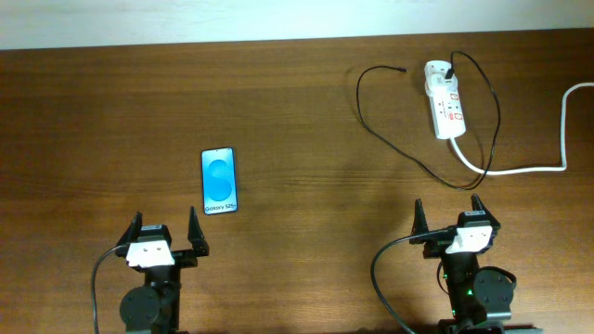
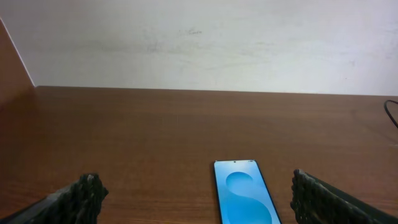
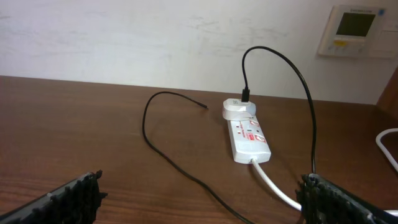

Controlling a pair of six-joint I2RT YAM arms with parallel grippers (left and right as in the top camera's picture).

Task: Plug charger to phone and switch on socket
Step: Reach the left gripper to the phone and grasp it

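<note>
The phone (image 1: 219, 180) lies flat, screen up, left of the table's middle; in the left wrist view it (image 2: 244, 199) sits just ahead of my left gripper (image 1: 165, 234), which is open and empty. The white socket strip (image 1: 445, 99) with red switches lies at the back right, also in the right wrist view (image 3: 249, 135). The charger cable (image 1: 390, 141) loops from an adapter on the strip (image 3: 239, 108); its free plug tip (image 1: 402, 70) rests on the table left of the strip. My right gripper (image 1: 452, 221) is open and empty, near the cable.
The thick white cord (image 1: 557, 158) runs from the strip to the right edge. A pale wall (image 2: 205, 43) stands behind the table. A wall thermostat (image 3: 354, 30) shows at upper right in the right wrist view.
</note>
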